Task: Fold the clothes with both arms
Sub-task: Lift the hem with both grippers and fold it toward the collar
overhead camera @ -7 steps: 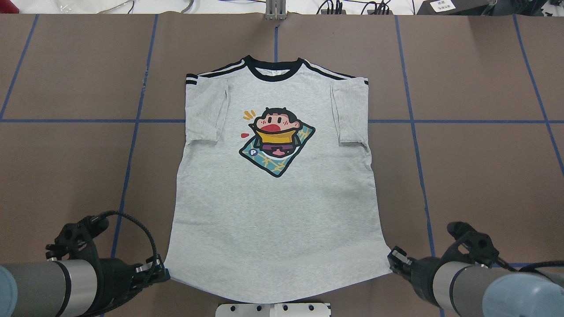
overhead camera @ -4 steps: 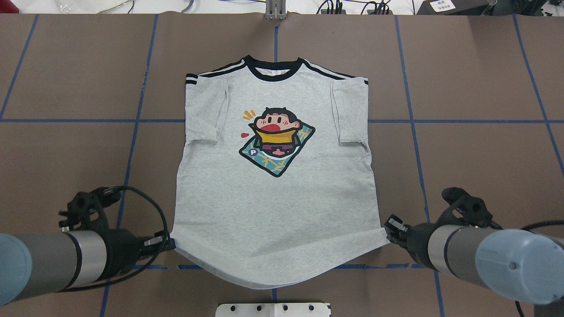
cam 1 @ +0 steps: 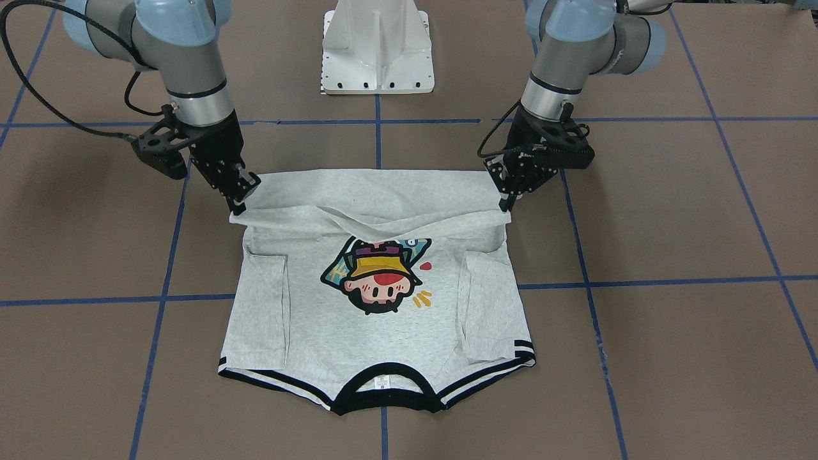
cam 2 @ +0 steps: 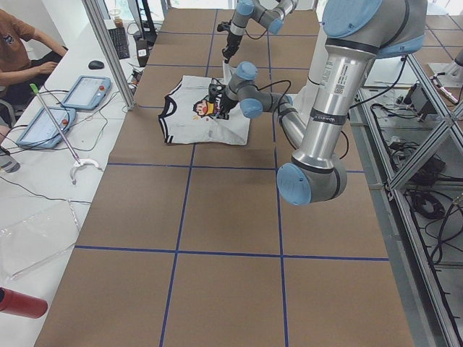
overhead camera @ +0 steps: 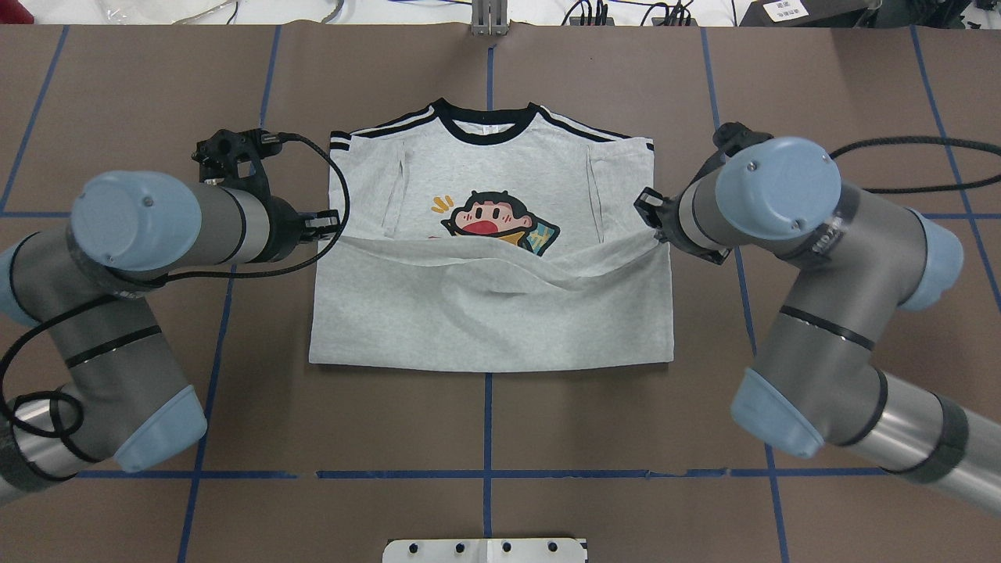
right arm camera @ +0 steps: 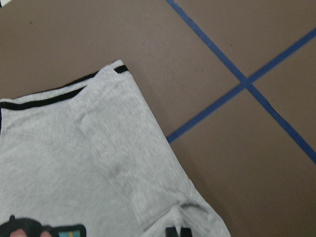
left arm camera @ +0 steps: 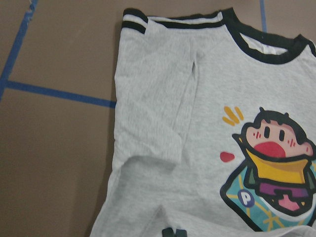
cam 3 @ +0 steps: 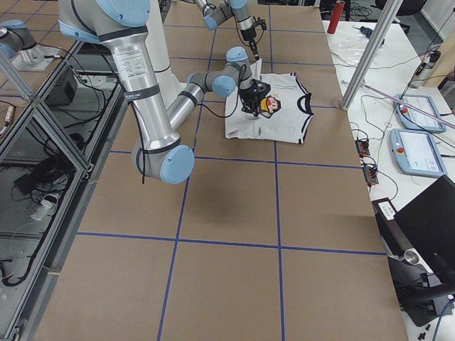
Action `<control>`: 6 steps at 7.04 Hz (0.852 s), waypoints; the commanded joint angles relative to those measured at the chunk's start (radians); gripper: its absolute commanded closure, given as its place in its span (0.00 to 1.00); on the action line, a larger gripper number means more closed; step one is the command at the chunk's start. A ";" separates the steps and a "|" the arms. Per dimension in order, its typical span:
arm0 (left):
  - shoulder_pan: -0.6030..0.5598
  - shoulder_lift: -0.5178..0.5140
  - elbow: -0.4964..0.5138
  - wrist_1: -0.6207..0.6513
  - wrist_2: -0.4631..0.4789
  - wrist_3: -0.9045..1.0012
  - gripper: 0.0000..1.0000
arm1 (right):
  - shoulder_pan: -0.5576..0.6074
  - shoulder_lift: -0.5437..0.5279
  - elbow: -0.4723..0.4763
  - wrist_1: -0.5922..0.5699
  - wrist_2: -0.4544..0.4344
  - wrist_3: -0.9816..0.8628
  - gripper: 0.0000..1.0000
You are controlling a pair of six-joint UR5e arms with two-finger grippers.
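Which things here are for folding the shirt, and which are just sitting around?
For the job:
T-shirt, its hem lifted over the front
left gripper, pinching one hem corner
right gripper, pinching the other

Just lying about:
pedestal
tablets
keyboard
red bottle

1. The lifted hem of the light heather-grey short-sleeved T-shirt point(overhead camera: 493, 313) covers the lower part of its cartoon print point(overhead camera: 496, 217) in the overhead view.
2. The left wrist view's bottom edge cuts off the black two-finger left claw point(left arm camera: 174, 233), leaving only its tips; the print runs off the right edge.
3. The right wrist view crops the black right claw point(right arm camera: 176, 232) likewise.
4. Both side views show the claws too small to judge.
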 commanded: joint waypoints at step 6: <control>-0.135 -0.167 0.405 -0.256 0.024 0.080 1.00 | 0.152 0.288 -0.572 0.178 0.008 -0.153 1.00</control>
